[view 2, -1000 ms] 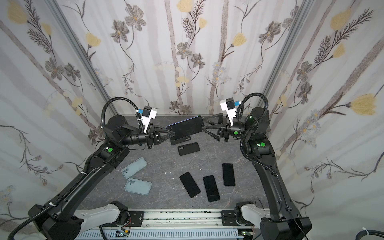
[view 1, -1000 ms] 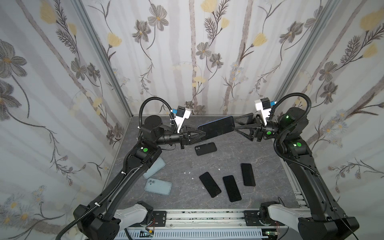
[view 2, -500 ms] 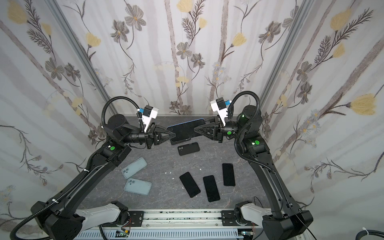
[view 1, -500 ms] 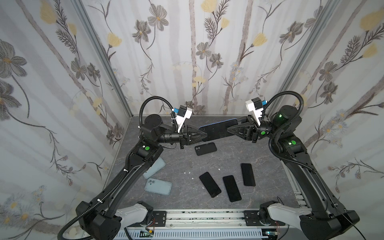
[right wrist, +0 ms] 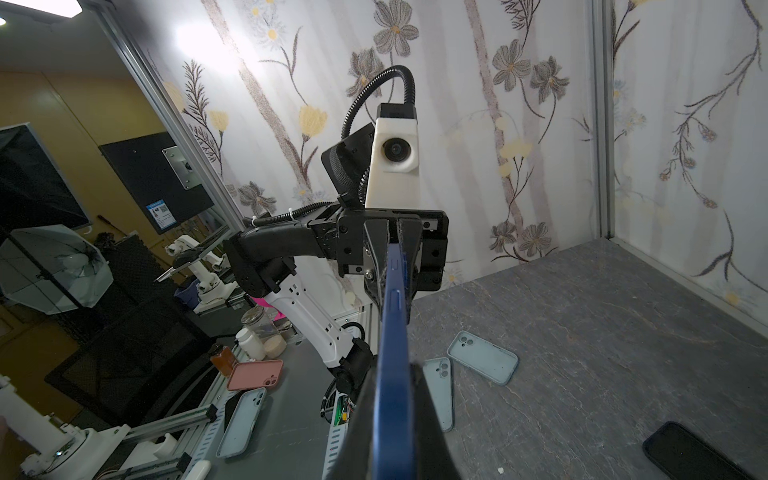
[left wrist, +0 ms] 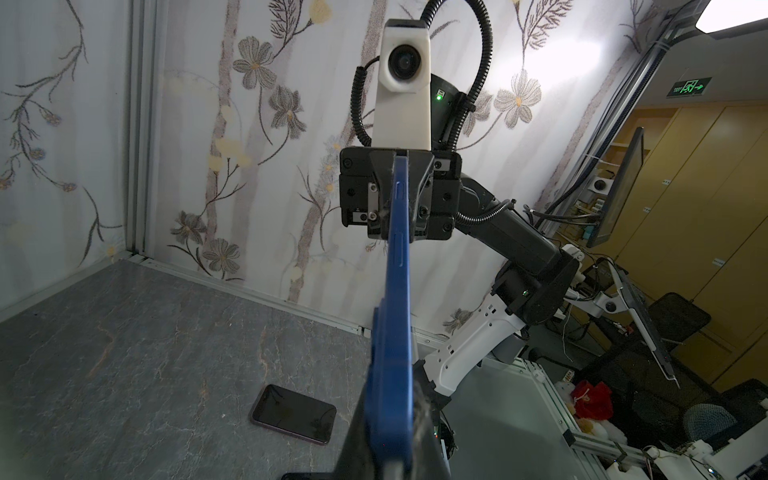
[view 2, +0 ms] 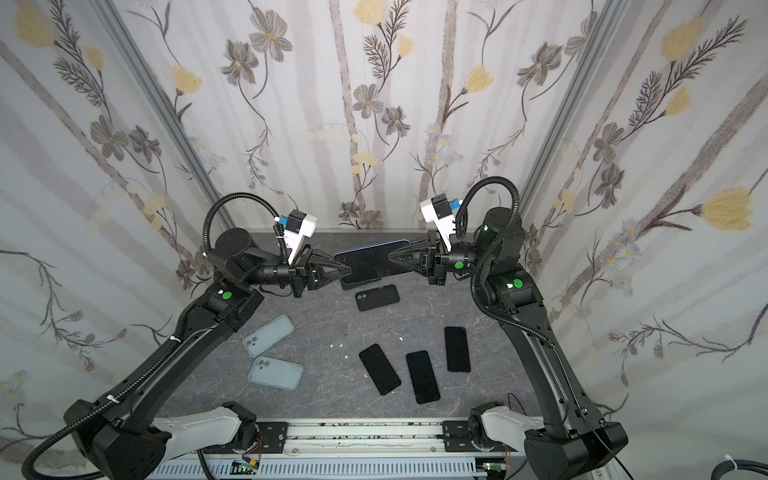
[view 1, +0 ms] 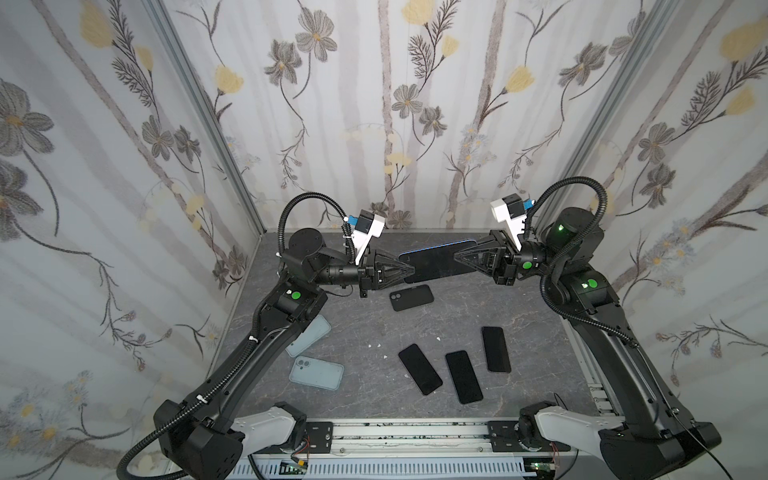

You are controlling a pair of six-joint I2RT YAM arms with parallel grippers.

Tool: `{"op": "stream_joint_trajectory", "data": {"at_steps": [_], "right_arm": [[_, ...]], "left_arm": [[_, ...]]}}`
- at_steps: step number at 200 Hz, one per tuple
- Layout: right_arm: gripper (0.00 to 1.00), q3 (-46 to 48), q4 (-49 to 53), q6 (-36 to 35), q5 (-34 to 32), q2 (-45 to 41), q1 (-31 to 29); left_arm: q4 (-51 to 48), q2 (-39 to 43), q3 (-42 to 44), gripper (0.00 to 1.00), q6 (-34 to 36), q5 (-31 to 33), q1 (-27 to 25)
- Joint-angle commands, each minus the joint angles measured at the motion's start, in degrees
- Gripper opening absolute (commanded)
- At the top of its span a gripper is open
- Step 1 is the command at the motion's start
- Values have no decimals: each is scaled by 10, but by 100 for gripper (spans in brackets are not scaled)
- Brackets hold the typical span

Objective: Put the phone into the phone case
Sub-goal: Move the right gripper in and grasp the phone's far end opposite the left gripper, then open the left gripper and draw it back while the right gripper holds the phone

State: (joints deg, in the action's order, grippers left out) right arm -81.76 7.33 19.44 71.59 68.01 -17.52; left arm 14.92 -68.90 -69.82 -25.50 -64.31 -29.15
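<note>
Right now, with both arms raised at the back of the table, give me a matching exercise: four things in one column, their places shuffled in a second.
Things
1. blue-edged phone
2. pale blue cases
3. row of three black phones
4. black phone-shaped piece, camera side up

Places
A. flat on the left side of the table
B. flat, mid-table behind the row
C. off the table, clamped at its ends by left gripper and right gripper
D. flat near the front rail

Pairs: 1-C, 2-A, 3-D, 4-B
</note>
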Motion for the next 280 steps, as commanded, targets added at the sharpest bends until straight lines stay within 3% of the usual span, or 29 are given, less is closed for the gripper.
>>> {"op": "stream_joint_trajectory", "data": {"at_steps": [1, 39, 66, 91, 98, 108, 122, 189, 224, 232, 243, 254, 268, 280], "right_arm": [[23, -14, 32, -45, -10, -2, -1], [30, -49, 101, -84, -8, 8, -1], [12, -60, 135, -97, -6, 12, -1], [3, -64, 164, -119, -24, 7, -2], [6, -64, 173, -125, -28, 6, -2], [23, -67, 188, -137, -35, 7, -2], [24, -73, 202, -145, -37, 11, -3], [0, -80, 218, -166, -52, 8, -5], [0, -77, 196, -160, -70, 0, -5], [0, -73, 183, -154, -80, -3, -5], [0, -64, 160, -141, -101, -11, -4], [0, -56, 139, -129, -136, -18, -2], [0, -52, 128, -120, -186, -21, 3], [0, -52, 128, -117, -227, -22, 12]], "left_arm": [[42, 0, -3, 0, -11, 2, 1], [56, 1, 6, 0, -34, -11, 0], [52, 7, 11, 0, -30, -13, 0], [55, 4, 5, 0, -36, -12, 0], [59, 3, 4, 0, -39, -12, 1], [66, 2, 1, 0, -43, -14, 1], [69, 0, -4, 0, -46, -17, 1], [66, -10, -7, 0, -45, -26, 4], [75, -8, -7, 0, -43, -6, 14], [76, -5, -7, 22, -40, 13, 16], [76, -1, -3, 37, -33, 40, 21], [75, 7, 3, 58, -24, 73, 26], [72, 19, 20, 67, -9, 126, 36], [61, 27, 34, 69, 0, 181, 46]]}}
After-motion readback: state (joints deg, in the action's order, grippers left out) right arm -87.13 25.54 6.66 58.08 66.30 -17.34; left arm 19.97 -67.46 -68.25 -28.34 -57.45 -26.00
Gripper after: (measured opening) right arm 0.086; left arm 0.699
